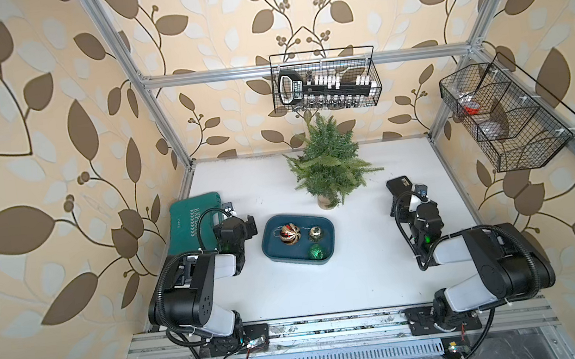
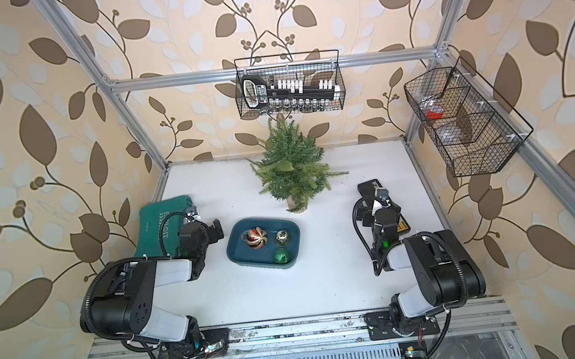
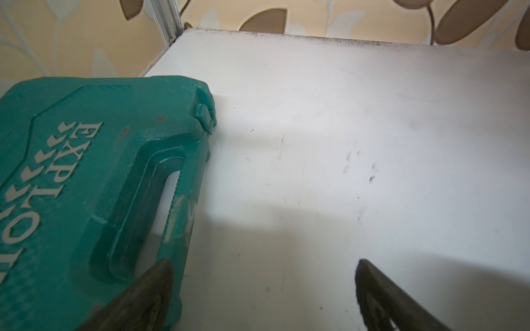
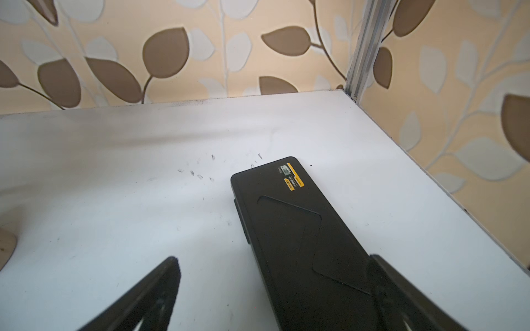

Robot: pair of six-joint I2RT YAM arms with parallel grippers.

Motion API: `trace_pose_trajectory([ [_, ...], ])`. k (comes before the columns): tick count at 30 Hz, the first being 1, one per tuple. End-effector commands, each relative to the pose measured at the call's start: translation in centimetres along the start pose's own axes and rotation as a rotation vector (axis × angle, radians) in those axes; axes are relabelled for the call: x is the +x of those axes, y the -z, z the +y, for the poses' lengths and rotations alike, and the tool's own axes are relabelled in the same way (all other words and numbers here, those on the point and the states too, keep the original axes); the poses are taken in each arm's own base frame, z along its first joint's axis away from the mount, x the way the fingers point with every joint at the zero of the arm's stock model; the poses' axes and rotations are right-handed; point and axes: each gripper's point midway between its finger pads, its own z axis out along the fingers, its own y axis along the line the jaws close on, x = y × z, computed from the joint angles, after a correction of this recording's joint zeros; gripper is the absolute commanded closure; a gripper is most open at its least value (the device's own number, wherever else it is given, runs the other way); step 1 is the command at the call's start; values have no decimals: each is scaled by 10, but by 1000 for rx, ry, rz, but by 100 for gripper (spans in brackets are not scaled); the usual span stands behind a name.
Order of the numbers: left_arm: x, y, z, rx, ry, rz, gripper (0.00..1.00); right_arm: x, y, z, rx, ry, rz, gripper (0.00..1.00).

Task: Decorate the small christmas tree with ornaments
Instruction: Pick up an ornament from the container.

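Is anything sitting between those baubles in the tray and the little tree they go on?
Nothing visible. Only bare white table lies between the tray holding the baubles and the tree.

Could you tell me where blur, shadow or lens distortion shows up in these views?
In both top views the walls fan outward, as through a wide lens. Left wrist view: fingertips dark and blurred, a soft shadow on the table beside the green case. Right wrist view: fingertips blurred, the black case sharper.
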Motion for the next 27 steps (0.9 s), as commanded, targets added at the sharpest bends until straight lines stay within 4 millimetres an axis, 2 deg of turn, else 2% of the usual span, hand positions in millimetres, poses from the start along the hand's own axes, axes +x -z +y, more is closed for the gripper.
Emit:
trace_pose_trajectory([
  [1,-13,1,0,14,7,-37,1,-11,0,3,-10,-5,-34,0],
  [27,-17,3,1,15,9,-55,1,-12,1,3,-12,-6,-38,0],
])
